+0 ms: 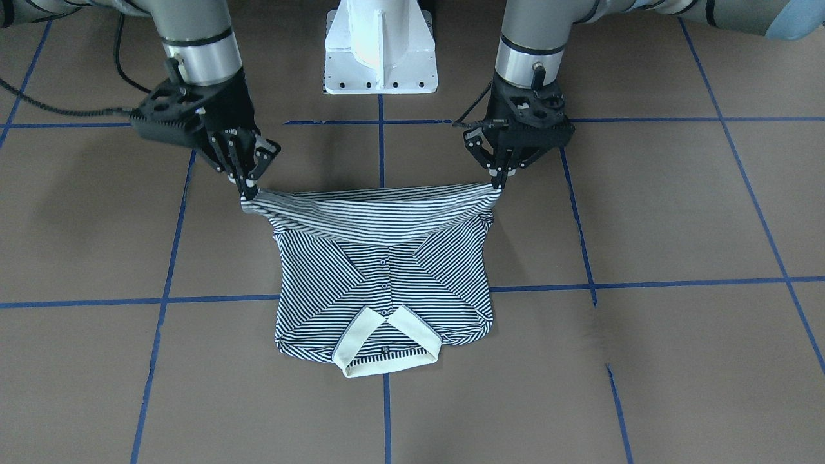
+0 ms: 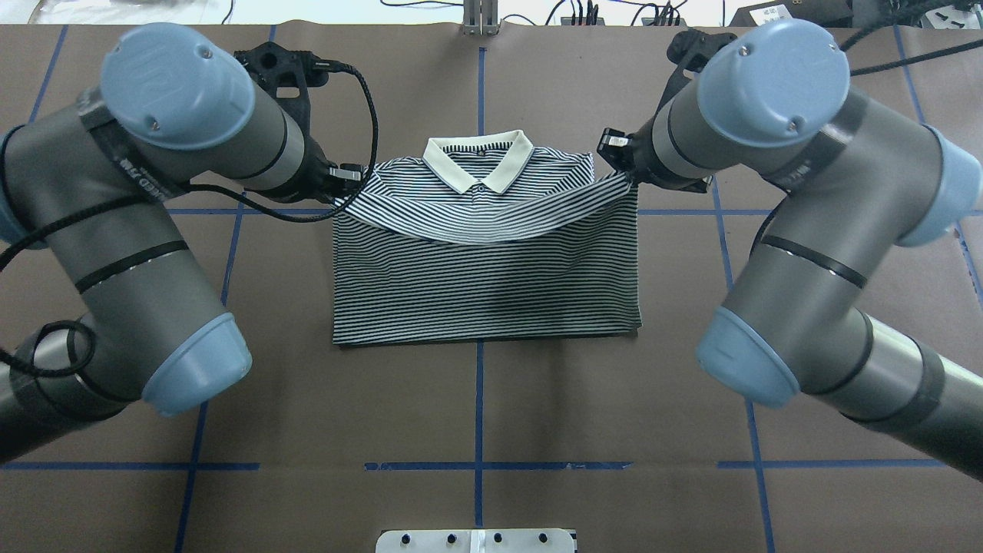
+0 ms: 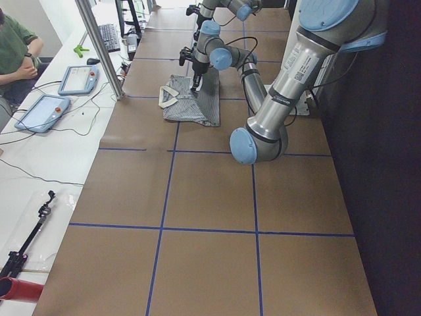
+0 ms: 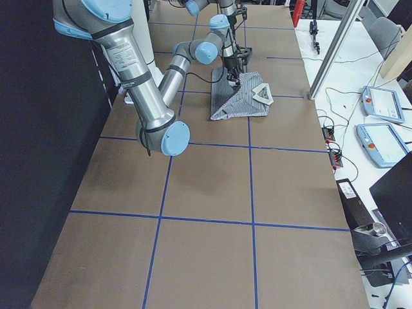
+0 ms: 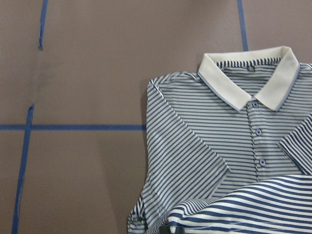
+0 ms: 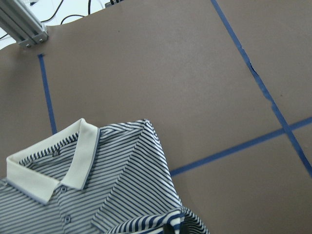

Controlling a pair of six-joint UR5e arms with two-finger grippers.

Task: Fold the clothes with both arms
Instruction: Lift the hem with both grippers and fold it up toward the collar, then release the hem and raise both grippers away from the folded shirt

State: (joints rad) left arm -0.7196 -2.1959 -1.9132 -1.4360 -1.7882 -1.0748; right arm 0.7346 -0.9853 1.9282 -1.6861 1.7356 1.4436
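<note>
We've got 1 striped polo shirt [image 1: 387, 277] at the centre of the brown table [image 1: 677, 212]. Its sleeves are tucked in, and the cream collar [image 1: 387, 351] is at the end far from the white pedestal base [image 1: 380, 51]. The hem end is up off the surface. The right gripper [image 1: 247, 190] and left gripper [image 1: 497, 185] each have their fingers pressed together on 1 hem corner, so the hem edge hangs betw. them w/ a slight sag mid-span.

Key relation: the collar lies ahead of both grippers, on the side away from the base. The held edge runs left-right, i.e. across the placket line. The grippers sit approx. level, so neither is clearly nearer the collar. The rest of the body lies flat below and in front of the raised edge.

Our read: the fold is partway. The next move should carry the hem fwd over the body toward the collar, both sides in step so the edge stays square. The mid sag could bunch if the grippers close in on each other.

Count:
- 1 shirt
- 1 collar
- 3 placket buttons [image 5: 258, 132] showing
- 2 arms: left arm [image 2: 138, 230] and right arm [image 2: 806, 230]
- 2 grippers, both occupied
</note>
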